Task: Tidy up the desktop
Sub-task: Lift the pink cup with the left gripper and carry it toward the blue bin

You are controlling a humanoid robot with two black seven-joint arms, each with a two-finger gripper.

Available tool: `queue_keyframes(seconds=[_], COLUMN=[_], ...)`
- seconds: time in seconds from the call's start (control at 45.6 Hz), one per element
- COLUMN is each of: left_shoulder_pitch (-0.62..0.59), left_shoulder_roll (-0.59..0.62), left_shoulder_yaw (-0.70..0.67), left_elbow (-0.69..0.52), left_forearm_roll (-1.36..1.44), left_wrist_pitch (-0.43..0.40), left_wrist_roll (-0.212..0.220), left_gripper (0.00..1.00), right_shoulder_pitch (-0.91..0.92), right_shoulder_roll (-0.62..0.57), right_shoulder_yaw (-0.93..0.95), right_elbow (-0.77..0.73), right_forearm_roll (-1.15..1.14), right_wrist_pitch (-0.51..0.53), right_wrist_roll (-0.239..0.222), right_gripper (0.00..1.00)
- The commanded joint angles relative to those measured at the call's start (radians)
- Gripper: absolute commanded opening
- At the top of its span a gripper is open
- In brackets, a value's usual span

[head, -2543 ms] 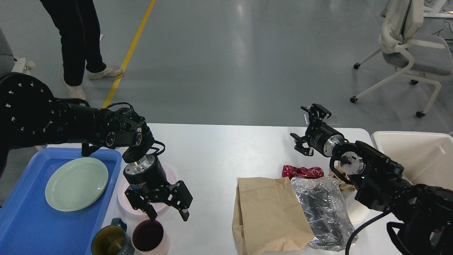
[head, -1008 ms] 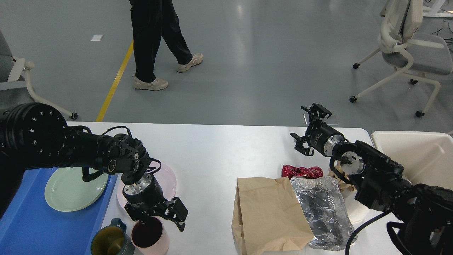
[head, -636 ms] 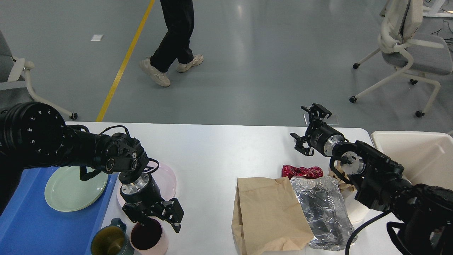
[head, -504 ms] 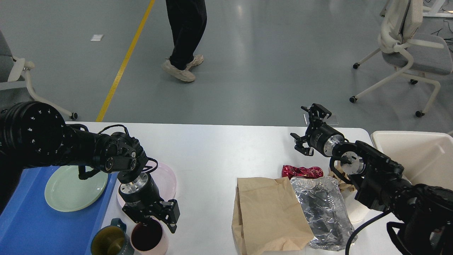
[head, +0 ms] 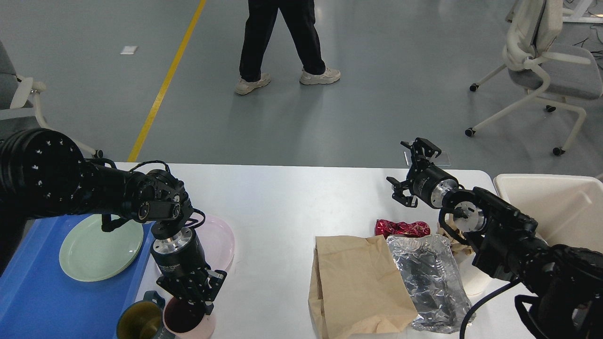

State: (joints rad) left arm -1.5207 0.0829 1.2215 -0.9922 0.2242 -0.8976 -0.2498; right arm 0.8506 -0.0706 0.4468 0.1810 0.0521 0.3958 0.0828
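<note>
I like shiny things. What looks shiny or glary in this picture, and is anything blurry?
In the head view, the crinkled foil bag glints brightest, the grey floor carries soft light streaks, and the desktop has a mild sheen; nothing looks blurry.

My arms are matte black with silver wrist rings; thin black cables loop at the left wrist, white dots speckle its shoulder.

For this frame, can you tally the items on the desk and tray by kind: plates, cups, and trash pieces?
Plates: 2, a green plate in the blue tray and a pink plate on the desktop.
Cups: 2, a pink cup and a teal mug.
Trash pieces: 4, a brown paper bag, foil wrapper, red wrapper and crumpled brown paper, mostly hidden.
Total: 8
</note>
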Motion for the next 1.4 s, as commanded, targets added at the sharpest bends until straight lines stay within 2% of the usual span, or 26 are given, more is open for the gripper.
queue_keyframes(seconds=[0.0,0.482,0.789,1.118,1.381], left_shoulder_pitch=[-0.004,-0.009,-0.022,-0.133,-0.252], left_shoulder_roll=[0.000,0.006,0.003,-0.008,0.023], left_shoulder_yaw=[0.001,-0.010,-0.114,-0.221,-0.205], left_elbow=[0.001,0.012,0.092,0.096,0.087], left_forearm_roll=[0.000,-0.011,-0.082,-0.129,-0.149], left_wrist_pitch=[-0.034,-0.029,-0.023,-0.062,-0.062], left_wrist_roll=[0.001,-0.005,-0.005,-0.006,-0.014], left_gripper=[0.00,0.00,0.00,0.00,0.00], right_shoulder_pitch=[0.001,0.001,0.001,0.001,-0.001], right_shoulder_roll=[0.000,0.000,0.000,0.000,0.000], right_shoulder_yaw=[0.000,0.001,0.000,0.001,0.000], right_elbow=[0.000,0.000,0.000,0.000,0.000], right_forearm_roll=[0.000,0.000,0.000,0.000,0.000], right_wrist_pitch=[0.000,0.000,0.000,0.000,0.000], right_wrist_roll=[0.000,0.000,0.000,0.000,0.000], right_gripper=[1.00,1.00,1.00,1.00,1.00])
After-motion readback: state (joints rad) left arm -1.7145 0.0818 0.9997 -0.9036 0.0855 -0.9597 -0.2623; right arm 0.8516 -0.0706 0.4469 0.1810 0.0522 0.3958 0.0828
